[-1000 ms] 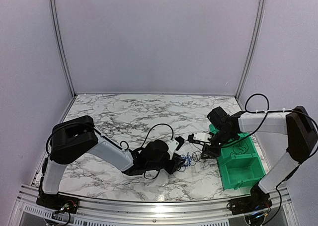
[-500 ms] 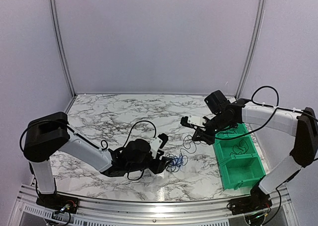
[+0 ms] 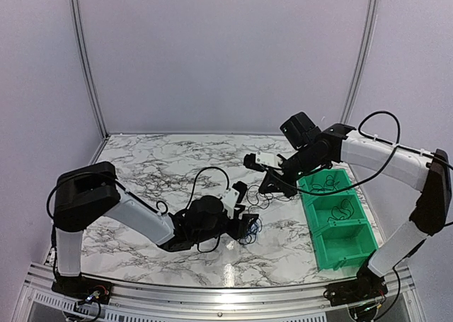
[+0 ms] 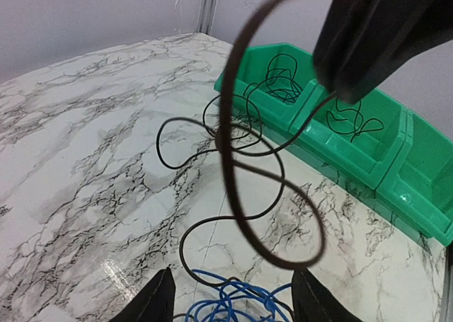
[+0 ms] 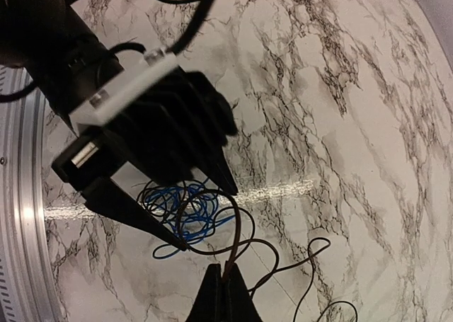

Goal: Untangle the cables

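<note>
A small tangle of blue cables (image 4: 244,296) lies on the marble table between the open fingers of my left gripper (image 4: 237,304). In the right wrist view the blue tangle (image 5: 185,210) sits between the left gripper's two black fingers (image 5: 134,219). My right gripper (image 5: 226,283) is shut on a black cable (image 5: 237,230) that rises in loops out of the tangle. In the top view the right gripper (image 3: 265,189) hangs above the table, up and to the right of the left gripper (image 3: 248,228). The black cable (image 4: 228,152) loops up close to the left wrist camera.
A green bin (image 3: 362,245) with several compartments stands at the right; its far compartments hold loose black cables (image 3: 328,185). It also shows in the left wrist view (image 4: 396,166). A metal rail (image 3: 212,297) runs along the near table edge.
My right gripper has moved left and away from the bin, drawing the black cable out of the tangle. My left gripper has shifted back to the right over the blue tangle.
</note>
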Tool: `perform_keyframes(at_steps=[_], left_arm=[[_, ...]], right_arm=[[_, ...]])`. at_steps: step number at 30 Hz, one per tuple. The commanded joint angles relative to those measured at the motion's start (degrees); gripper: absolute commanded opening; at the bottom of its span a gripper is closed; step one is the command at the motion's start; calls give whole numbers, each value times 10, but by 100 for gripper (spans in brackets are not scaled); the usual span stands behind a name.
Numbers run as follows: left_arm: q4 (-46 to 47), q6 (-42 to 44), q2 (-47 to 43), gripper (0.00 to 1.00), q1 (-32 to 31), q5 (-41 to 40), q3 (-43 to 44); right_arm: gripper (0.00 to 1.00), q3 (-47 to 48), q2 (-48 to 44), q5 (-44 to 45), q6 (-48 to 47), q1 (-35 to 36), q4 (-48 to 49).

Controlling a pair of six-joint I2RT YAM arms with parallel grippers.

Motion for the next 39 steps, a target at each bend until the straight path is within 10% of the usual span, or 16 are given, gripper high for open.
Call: perform_keyframes(at_steps=[1, 8, 22, 39], left_arm=[[40, -32, 74, 56, 0, -20, 51], [39, -70, 138, 35, 0, -24, 87], [40, -90, 151, 33, 0, -14, 69], [39, -90, 126, 33, 0, -21, 12]], right_arm=[[0, 37, -3, -30, 7, 3, -31], [0, 102, -29, -44, 6, 1, -53], [0, 368, -64, -160, 50, -97, -49], [0, 467, -83, -169, 100, -184, 27]])
